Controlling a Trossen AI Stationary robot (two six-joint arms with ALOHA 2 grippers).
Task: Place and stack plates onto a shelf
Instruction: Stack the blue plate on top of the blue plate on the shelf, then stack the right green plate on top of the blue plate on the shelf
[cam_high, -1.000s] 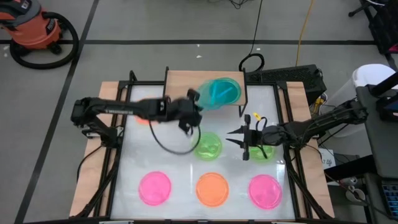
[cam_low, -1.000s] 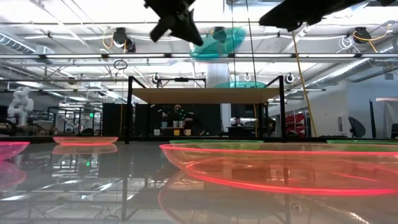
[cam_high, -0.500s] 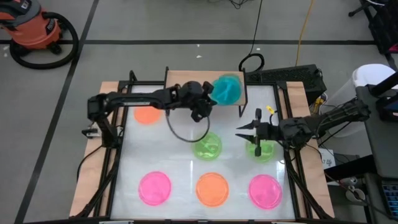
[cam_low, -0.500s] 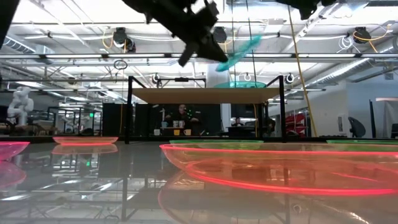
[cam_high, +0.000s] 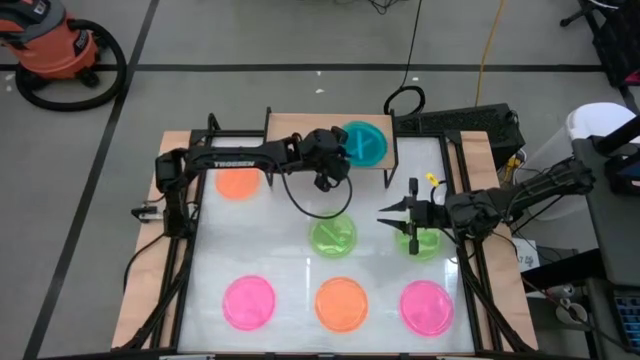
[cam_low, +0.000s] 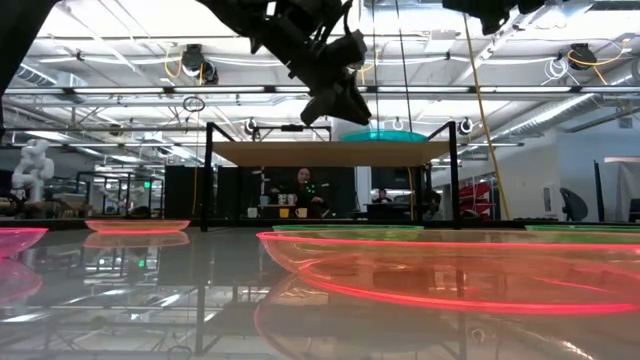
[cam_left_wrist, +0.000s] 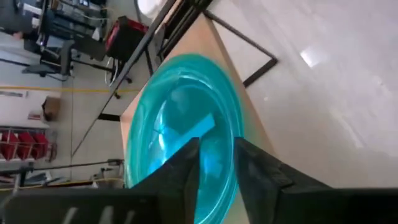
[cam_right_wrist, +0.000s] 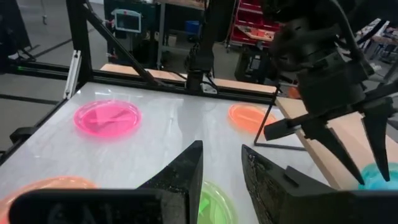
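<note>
A teal plate (cam_high: 365, 143) lies flat on the right half of the light-wood shelf (cam_high: 290, 130) at the table's far edge. My left gripper (cam_high: 343, 152) hangs open just above the plate's left rim (cam_left_wrist: 186, 124), its fingers apart. My right gripper (cam_high: 384, 218) hovers open over the table's right middle, beside a green plate (cam_high: 422, 243). Flat on the white tabletop lie another green plate (cam_high: 334, 236), an orange plate (cam_high: 238, 183) at the far left, and a near row of pink (cam_high: 249, 302), orange (cam_high: 342, 303) and pink (cam_high: 427, 306) plates.
Thin black legs (cam_low: 209, 175) hold the shelf above the tabletop. Black frame rails (cam_high: 185, 270) run along the table's left and right sides. A cable loop (cam_high: 315, 205) hangs from my left arm over the table. A person (cam_low: 300, 190) sits in the room beyond.
My left gripper has carried the tilted teal plate toward the far edge and the right, over the shelf. It has lowered it onto a teal plate lying there and has opened and let go. The plate now lies level.
</note>
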